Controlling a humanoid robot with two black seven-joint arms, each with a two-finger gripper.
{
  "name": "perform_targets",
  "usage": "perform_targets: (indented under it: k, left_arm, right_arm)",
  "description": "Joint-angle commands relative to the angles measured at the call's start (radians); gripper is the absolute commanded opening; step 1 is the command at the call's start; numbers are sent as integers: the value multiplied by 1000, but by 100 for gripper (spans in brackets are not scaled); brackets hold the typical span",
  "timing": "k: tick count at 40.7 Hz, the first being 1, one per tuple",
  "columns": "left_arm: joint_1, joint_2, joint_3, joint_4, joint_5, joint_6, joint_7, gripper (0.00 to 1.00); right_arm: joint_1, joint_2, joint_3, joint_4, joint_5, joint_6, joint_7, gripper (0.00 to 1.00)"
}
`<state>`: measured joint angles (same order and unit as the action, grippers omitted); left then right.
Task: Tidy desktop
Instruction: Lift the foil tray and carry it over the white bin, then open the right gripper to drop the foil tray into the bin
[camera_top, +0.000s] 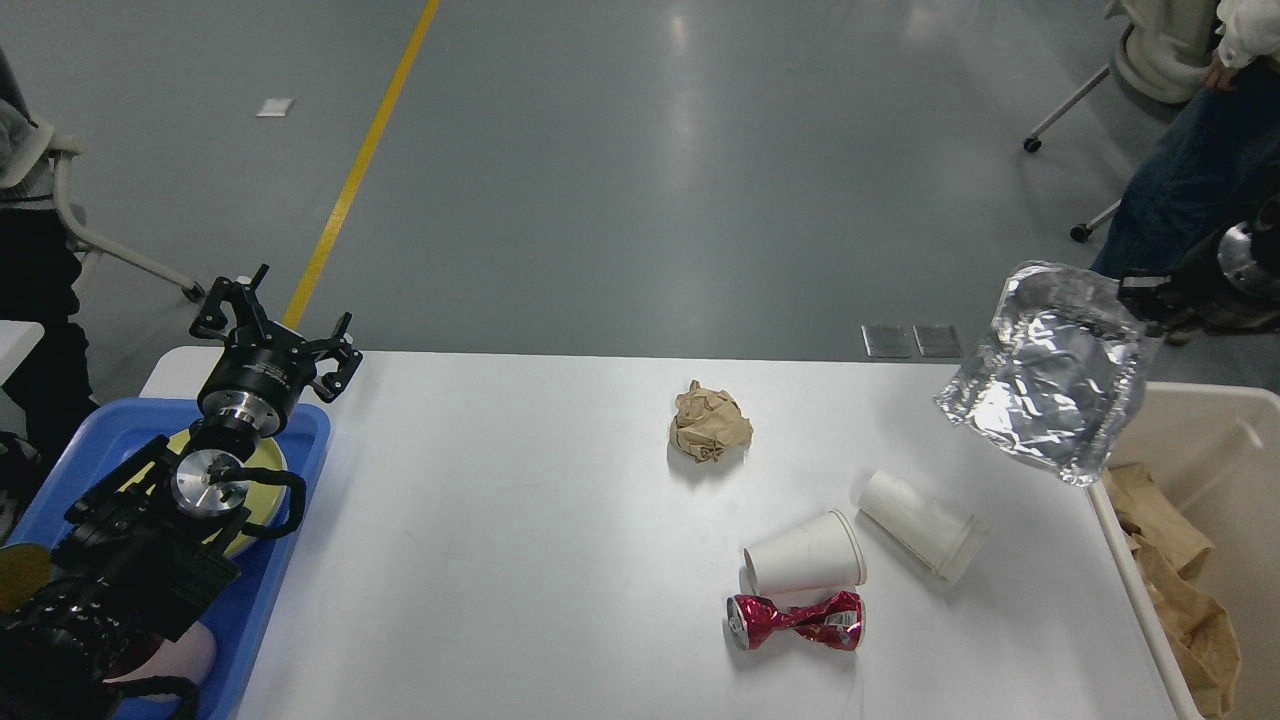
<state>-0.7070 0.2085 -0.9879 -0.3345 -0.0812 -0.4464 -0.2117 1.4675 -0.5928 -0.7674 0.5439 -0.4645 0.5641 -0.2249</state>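
Over the bin's (1200, 420) far-left corner, the right gripper (1140, 297) grasps a silvery bag (1050, 375) by its top edge, hanging above the bin's rim. The desktop (520, 540) lies left and below, holding cups (805, 553), can (797, 620) and paper ball (710, 422). The left gripper (272, 320) hovers released over the blue tray (300, 440).

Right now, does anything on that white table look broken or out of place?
Yes. A red can lies crushed near the desktop's front edge, two white paper cups lie tipped over beside it, and a crumpled brown paper ball sits farther back.
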Motion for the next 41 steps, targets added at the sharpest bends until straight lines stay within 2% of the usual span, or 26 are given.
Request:
perform_targets:
  k: [1, 3, 4, 6, 9, 12, 17, 19, 20, 21, 22, 41]
  left_arm:
    - [0, 0, 0, 0, 0, 0, 0, 98]
    - [0, 0, 0, 0, 0, 0, 0, 98]
    - [0, 0, 0, 0, 0, 0, 0, 98]
    - [0, 0, 0, 0, 0, 0, 0, 98]
    - [0, 0, 0, 0, 0, 0, 0, 98]
    - [0, 0, 0, 0, 0, 0, 0, 98]
    - [0, 0, 0, 0, 0, 0, 0, 98]
    - [0, 0, 0, 0, 0, 0, 0, 98]
    - [0, 0, 0, 0, 0, 0, 0, 98]
    - [0, 0, 0, 0, 0, 0, 0, 98]
    - [0, 0, 0, 0, 0, 0, 0, 98]
    - [0, 0, 0, 0, 0, 0, 0, 98]
  right_arm:
    - [-263, 74, -13, -281, 53, -147, -11, 0]
    - [-350, 103, -16, -391, 87, -197, -11, 0]
    - [-430, 120, -16, -501, 117, -254, -10, 0]
    - [-487, 131, -13, -577, 142, -318, -4, 0]
    - [-556, 140, -16, -593, 168, -422, -5, 0]
    - [-611, 142, -16, -595, 171, -469, -8, 0]
    - [-653, 136, -16, -598, 171, -474, -7, 0]
    - [-656, 131, -10, -596, 178, -464, 1, 99]
    - [-656, 128, -7, -595, 181, -464, 4, 100]
    - [-657, 125, -3, -595, 182, -466, 4, 96]
    - [-658, 123, -1, -595, 187, -464, 2, 100]
    - [-635, 148, -1, -591, 268, -466, 2, 100]
